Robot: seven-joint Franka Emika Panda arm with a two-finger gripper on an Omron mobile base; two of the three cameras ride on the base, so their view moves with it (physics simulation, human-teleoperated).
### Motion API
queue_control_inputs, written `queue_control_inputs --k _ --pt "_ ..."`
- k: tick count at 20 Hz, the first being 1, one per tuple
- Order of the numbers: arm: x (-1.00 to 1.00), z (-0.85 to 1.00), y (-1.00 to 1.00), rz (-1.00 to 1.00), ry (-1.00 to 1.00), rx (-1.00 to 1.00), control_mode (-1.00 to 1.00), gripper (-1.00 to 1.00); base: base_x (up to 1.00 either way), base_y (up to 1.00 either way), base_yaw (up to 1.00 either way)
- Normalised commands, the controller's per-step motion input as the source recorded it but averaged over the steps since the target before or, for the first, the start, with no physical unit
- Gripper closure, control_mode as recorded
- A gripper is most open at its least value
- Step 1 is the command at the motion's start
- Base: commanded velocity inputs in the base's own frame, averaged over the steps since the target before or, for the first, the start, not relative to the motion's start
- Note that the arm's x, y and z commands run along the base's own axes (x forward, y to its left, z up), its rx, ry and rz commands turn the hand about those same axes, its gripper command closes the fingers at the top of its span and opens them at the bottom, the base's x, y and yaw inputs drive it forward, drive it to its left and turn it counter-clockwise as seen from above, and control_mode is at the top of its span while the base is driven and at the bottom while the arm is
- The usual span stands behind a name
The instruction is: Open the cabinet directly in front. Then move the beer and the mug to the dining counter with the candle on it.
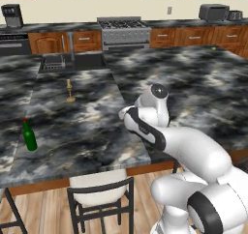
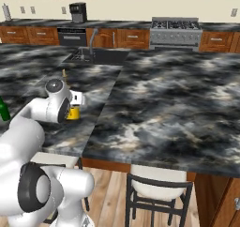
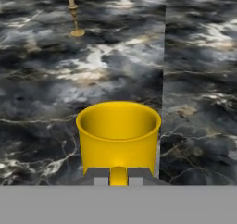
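My gripper (image 3: 118, 177) is shut on the handle of the yellow mug (image 3: 118, 134), which stands upright with its mouth open to the hand view. In the right base view the mug (image 2: 73, 113) sits low at the dining counter (image 2: 154, 104) under my gripper (image 2: 76, 101); whether it touches the marble I cannot tell. The candle (image 3: 74, 15) stands further along the same top, also seen as the candle (image 1: 70, 90). The green beer (image 1: 29, 136) with its red cap stands upright near the counter's left front. The cabinet is out of view.
A sink (image 1: 72, 61) is set into the counter's far end. Stools (image 1: 100, 194) stand at the near edge. A stove (image 1: 124, 31), low drawers and a toaster (image 1: 213, 11) line the far wall.
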Motion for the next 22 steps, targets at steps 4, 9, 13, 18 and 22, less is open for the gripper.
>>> queue_control_inputs --k 4,9,13,18,22 --pt "0.03 -0.06 0.00 0.00 0.00 0.00 -1.00 1.00 0.00 0.00 0.00" --pt "0.00 -0.19 0.00 0.00 -0.10 0.00 -1.00 1.00 0.00 0.00 0.00" --pt "0.00 -0.22 0.00 0.02 -0.15 0.00 -1.00 1.00 0.00 0.00 0.00" --pt "0.00 -0.15 0.00 0.00 -0.14 0.02 -1.00 1.00 0.00 0.00 0.00" --pt "0.00 -0.05 0.00 0.00 -0.05 0.00 -1.00 1.00 0.00 0.00 0.00"
